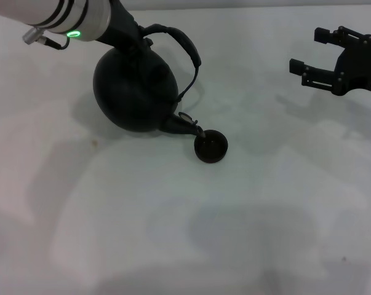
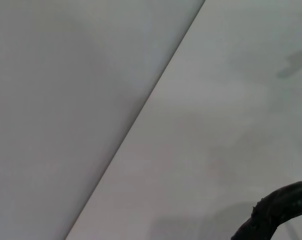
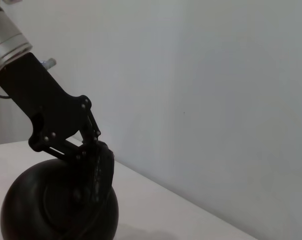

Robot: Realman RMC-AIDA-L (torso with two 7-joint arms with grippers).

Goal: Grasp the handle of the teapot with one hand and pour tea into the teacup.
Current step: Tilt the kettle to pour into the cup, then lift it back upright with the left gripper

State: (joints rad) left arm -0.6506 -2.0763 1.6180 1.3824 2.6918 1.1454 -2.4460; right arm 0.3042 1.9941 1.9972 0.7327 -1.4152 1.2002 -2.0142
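Dark rough handle (image 2: 283, 207) above pale table (image 2: 216, 125)

no legible text, labels or numbers anywhere

The left arm enters at the upper left of the head view, a green ring lit on its wrist, reaching down and to the right. The left gripper (image 3: 93, 150) is clamped on the handle (image 1: 188, 52). The right gripper (image 1: 305, 52) hangs at the upper right of the head view, fingers spread apart and pointing left, holding nothing.
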